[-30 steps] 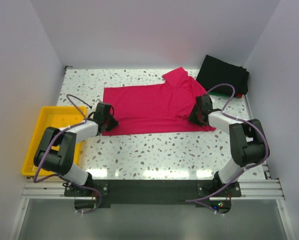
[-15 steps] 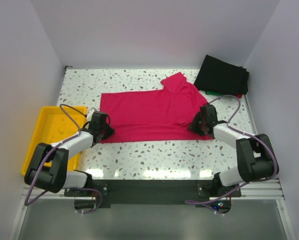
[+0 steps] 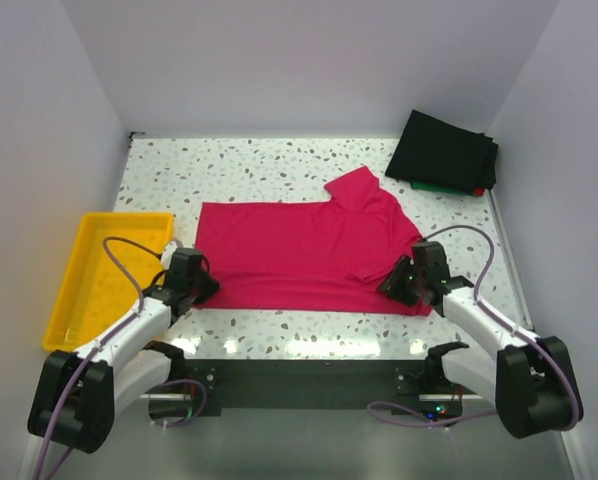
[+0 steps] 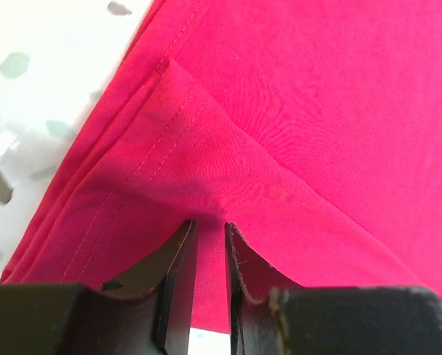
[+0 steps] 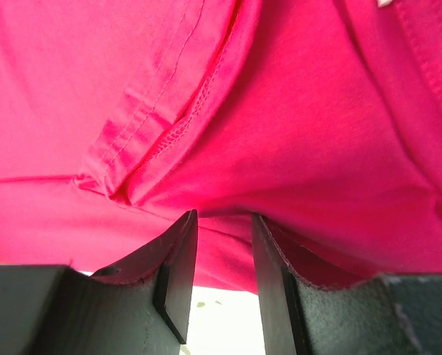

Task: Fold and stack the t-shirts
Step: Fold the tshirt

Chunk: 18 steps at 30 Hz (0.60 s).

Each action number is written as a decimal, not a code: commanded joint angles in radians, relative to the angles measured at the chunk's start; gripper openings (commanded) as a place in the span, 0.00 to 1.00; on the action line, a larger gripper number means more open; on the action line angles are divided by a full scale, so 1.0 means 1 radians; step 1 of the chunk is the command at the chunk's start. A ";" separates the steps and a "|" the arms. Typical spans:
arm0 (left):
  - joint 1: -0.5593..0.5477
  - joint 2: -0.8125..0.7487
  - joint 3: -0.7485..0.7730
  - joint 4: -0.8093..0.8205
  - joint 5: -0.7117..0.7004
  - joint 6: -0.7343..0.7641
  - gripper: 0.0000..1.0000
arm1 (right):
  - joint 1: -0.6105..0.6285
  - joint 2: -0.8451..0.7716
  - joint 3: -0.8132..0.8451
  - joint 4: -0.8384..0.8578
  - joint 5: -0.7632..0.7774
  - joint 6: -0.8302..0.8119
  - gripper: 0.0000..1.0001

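A crimson-pink t-shirt [image 3: 299, 250] lies spread across the middle of the speckled table, one sleeve [image 3: 357, 186] pointing to the back. My left gripper [image 3: 201, 290] is part open on the shirt's near left corner. In the left wrist view its jaws [image 4: 210, 225] stand narrow, with stitched hem folds [image 4: 154, 140] bunched just ahead. My right gripper [image 3: 399, 282] is part open on the near right edge, and red cloth [image 5: 280, 111] lies between its jaws [image 5: 222, 216]. A folded black t-shirt [image 3: 444, 152] tops a pile at the back right, with green and red edges showing under it.
A yellow plastic tray [image 3: 74, 300] sits at the left edge of the table, beside my left arm. White walls close in the table on three sides. A strip of bare table [image 3: 299, 325] lies between the shirt's near hem and the black base rail.
Both arms have drawn back toward the near edge, dragging the pink shirt with them. The shirt now lies closer to the bases and flatter. Both grippers have stayed part open.
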 commanded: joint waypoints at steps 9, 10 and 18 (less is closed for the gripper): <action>-0.003 -0.067 0.076 -0.175 0.025 0.074 0.30 | 0.002 -0.140 0.137 -0.247 0.009 -0.061 0.42; -0.003 -0.062 0.109 -0.179 0.032 0.084 0.30 | 0.004 -0.138 0.162 -0.252 0.023 -0.069 0.42; -0.003 -0.022 0.225 -0.179 0.099 0.151 0.34 | 0.005 -0.036 0.229 -0.201 0.087 -0.083 0.43</action>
